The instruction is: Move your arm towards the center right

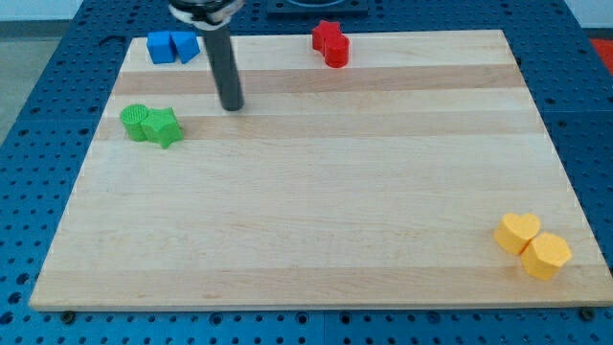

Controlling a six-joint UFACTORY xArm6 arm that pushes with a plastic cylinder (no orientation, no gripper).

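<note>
My tip (pixel 232 106) rests on the wooden board (pixel 316 192) in its upper left part. The dark rod rises from it toward the view's top. Two blue blocks (pixel 172 46) sit above and left of the tip, near the board's top edge. A green round block (pixel 136 123) and a green star block (pixel 164 126) lie touching, just left of and slightly below the tip. A red star block (pixel 327 35) and a red round block (pixel 336 53) sit at the top centre. A yellow heart block (pixel 517 232) and a yellow hexagon block (pixel 547 255) lie at the lower right.
The board lies on a blue perforated table (pixel 38 115) that surrounds it on all sides. A dark fixture (pixel 316 6) shows at the view's top edge behind the board.
</note>
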